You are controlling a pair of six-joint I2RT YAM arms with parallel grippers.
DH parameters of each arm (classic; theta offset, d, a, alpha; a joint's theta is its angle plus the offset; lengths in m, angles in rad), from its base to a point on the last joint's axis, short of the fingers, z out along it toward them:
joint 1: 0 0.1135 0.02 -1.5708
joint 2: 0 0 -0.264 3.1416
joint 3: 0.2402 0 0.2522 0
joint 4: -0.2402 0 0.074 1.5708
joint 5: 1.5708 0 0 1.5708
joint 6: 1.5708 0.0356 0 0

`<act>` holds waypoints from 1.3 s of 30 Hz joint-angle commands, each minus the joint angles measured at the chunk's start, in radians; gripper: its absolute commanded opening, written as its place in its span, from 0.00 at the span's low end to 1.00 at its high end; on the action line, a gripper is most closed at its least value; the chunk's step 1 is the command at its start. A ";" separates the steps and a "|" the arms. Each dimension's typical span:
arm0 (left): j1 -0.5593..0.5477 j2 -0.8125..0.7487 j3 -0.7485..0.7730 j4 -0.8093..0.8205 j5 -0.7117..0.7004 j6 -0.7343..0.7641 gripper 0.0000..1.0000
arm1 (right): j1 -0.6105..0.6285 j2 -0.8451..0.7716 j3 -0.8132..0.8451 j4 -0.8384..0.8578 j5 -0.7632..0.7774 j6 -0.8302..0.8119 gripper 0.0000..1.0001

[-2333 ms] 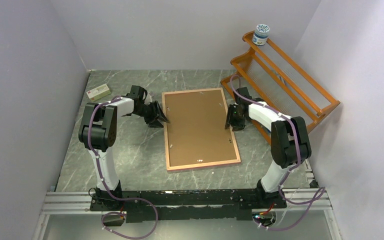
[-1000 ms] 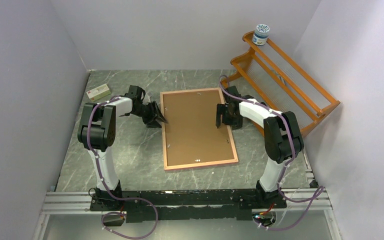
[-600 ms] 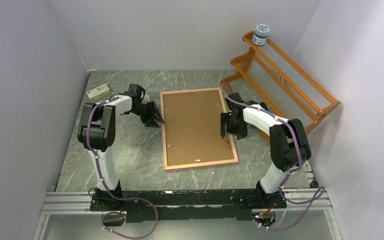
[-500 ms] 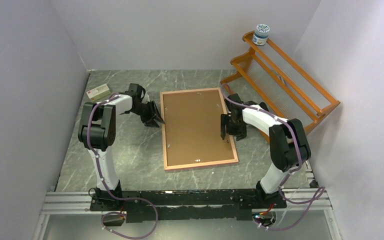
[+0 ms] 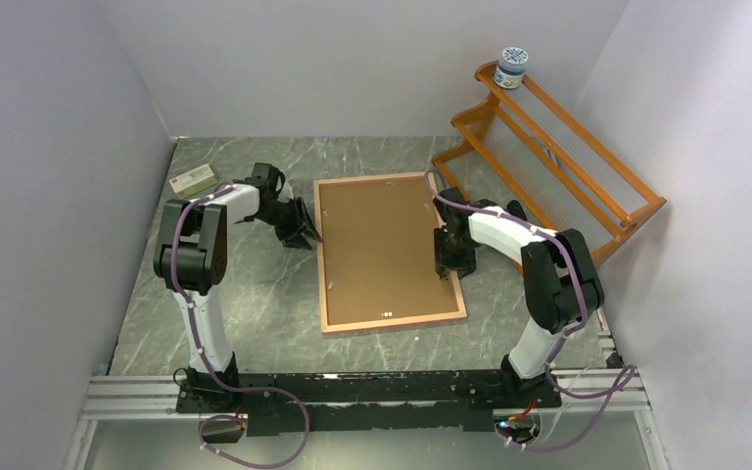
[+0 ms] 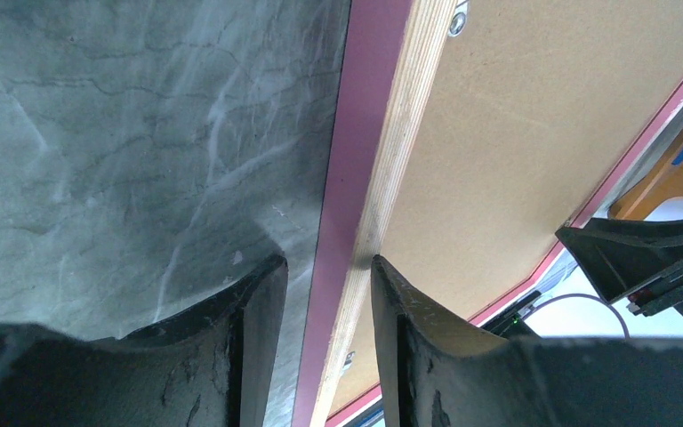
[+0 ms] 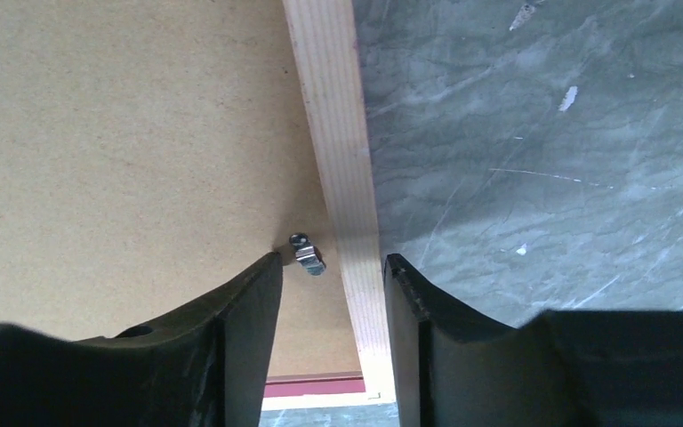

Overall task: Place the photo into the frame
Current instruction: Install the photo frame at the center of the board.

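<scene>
1. Far left, back corner: a small flat box (image 5: 194, 180) lies on the grey marbled surface (image 5: 255, 294), well apart from everything else.
2. The left hand (image 5: 308, 233) is down low at the left rail of the frame (image 5: 395, 322), toward its far end. In the wrist view its fingers (image 6: 253, 302) are only a narrow gap apart and straddle that rail, one over the surface and the other up against the pale wood edge. A sliver of surface shows between the outer finger and the pink side, so it's slightly open and not gripping anything.
3. The frame lies flat in the middle of the surface, back side up, between the two hands and a bit skewed. The brown backing board (image 5: 382, 245) fills it. Can't tell if the print is underneath.
4. The right hand (image 5: 446, 269) points down at the frame's right rail, toward its near end. It has the same narrow opening, with a little metal clip (image 7: 307, 253) and the rail sitting between the fingers (image 7: 249, 302), and nothing is held.
5. Far right: an orange rack (image 5: 558, 166) leans by the wall, with a white jar (image 5: 512, 68) on its top end.
</scene>
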 commanded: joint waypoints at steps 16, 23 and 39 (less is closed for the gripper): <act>0.010 0.039 0.000 0.008 -0.083 0.046 0.46 | 0.019 0.002 0.032 0.018 0.138 -0.025 0.22; 0.010 0.038 0.002 0.004 -0.085 0.047 0.46 | 0.025 -0.003 0.024 0.063 0.119 -0.005 0.14; 0.010 0.040 0.006 -0.007 -0.090 0.054 0.48 | 0.035 0.029 0.051 -0.006 0.132 -0.090 0.40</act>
